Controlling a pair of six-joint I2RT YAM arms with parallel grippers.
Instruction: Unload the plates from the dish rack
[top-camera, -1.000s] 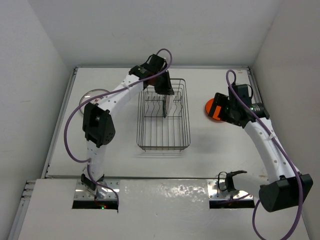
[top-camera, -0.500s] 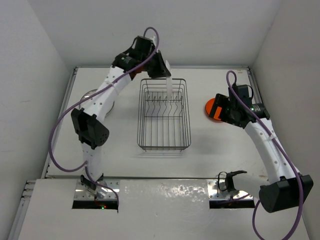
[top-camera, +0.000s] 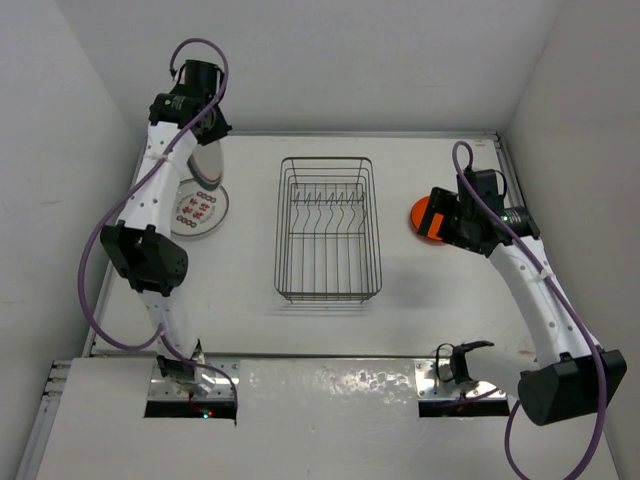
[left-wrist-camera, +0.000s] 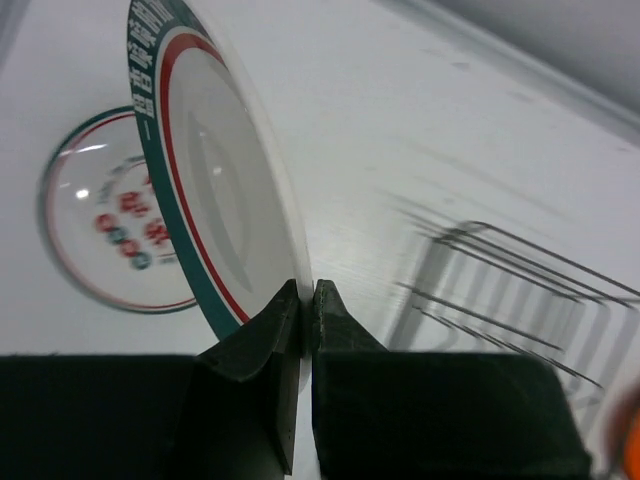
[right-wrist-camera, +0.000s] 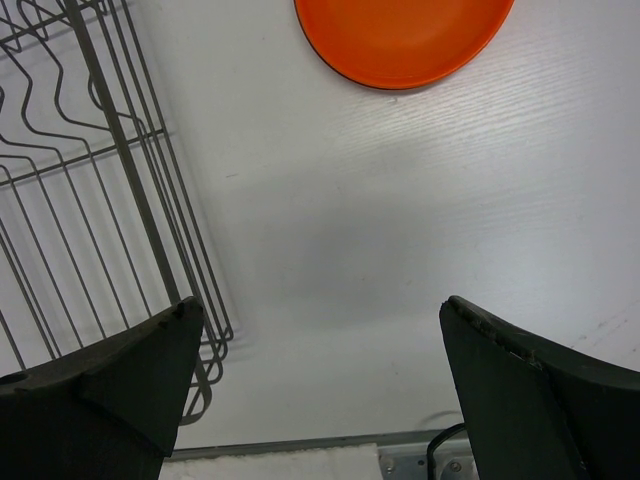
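The dark wire dish rack (top-camera: 328, 228) stands mid-table with no plates in it; it also shows in the left wrist view (left-wrist-camera: 520, 300) and the right wrist view (right-wrist-camera: 80, 180). My left gripper (top-camera: 205, 140) (left-wrist-camera: 307, 290) is shut on the rim of a white plate with a teal and red rim (left-wrist-camera: 215, 190) (top-camera: 207, 165). It holds the plate on edge above a white patterned plate (top-camera: 200, 210) (left-wrist-camera: 110, 230) lying flat at the far left. An orange plate (top-camera: 422, 215) (right-wrist-camera: 400, 35) lies right of the rack. My right gripper (top-camera: 442, 225) (right-wrist-camera: 320, 305) is open and empty beside it.
White walls enclose the table at the back and on both sides. A metal strip runs along the near edge (right-wrist-camera: 300, 445), with a cable loop (top-camera: 455, 360) at the right arm's base.
My left arm has lifted the teal-rimmed plate out of the rack and swung it left, to above the plate at the far left. The right arm has not moved.
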